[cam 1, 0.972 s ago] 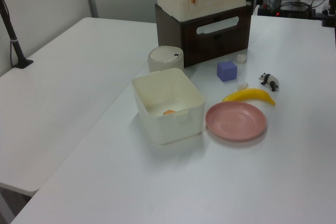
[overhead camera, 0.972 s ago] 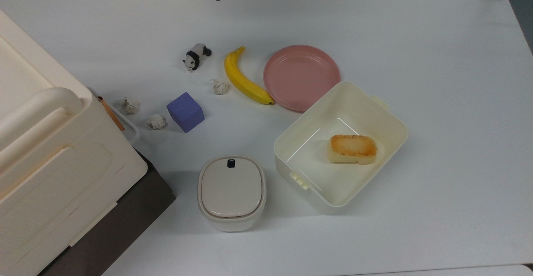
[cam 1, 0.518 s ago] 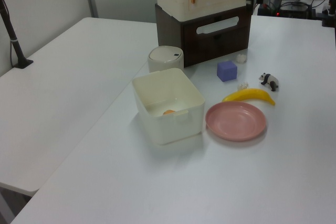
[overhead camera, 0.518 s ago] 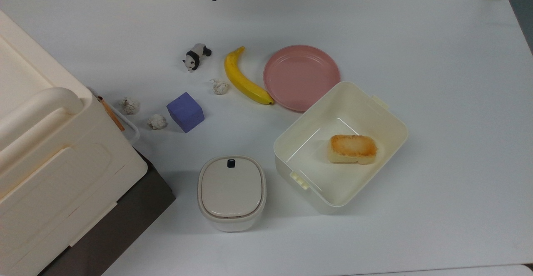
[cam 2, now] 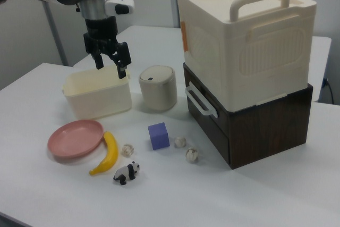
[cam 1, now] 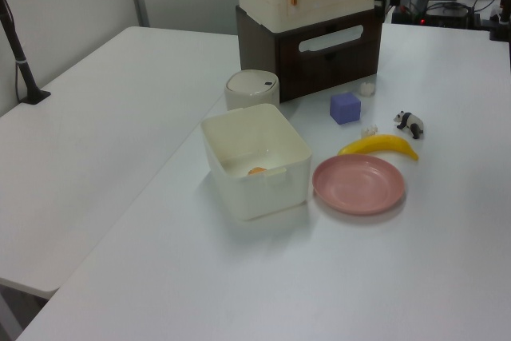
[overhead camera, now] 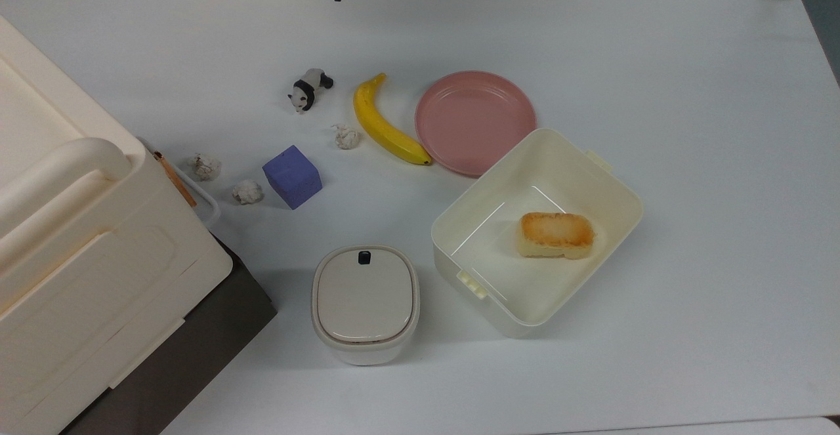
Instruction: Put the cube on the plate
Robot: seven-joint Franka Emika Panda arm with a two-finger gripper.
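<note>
One cube (cam 2: 158, 135) sits on the bench (cam 2: 255, 195), well below the tool (cam 2: 111, 63) and toward the right view's right; the tool hangs spread and empty. It should descend squarely over opposite faces. One plate (cam 2: 74, 138), one banana (cam 2: 108, 153), three paper wads.

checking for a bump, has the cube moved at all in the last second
No. The cube sits in the same spot in the top view, beside the paper ball.

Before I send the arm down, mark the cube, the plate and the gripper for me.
cube (overhead camera: 292, 176), top view, on its top face.
plate (overhead camera: 475, 122), top view, on its bare pink middle.
gripper (cam 2: 110, 62), right view, midway between its open fingertips.
</note>
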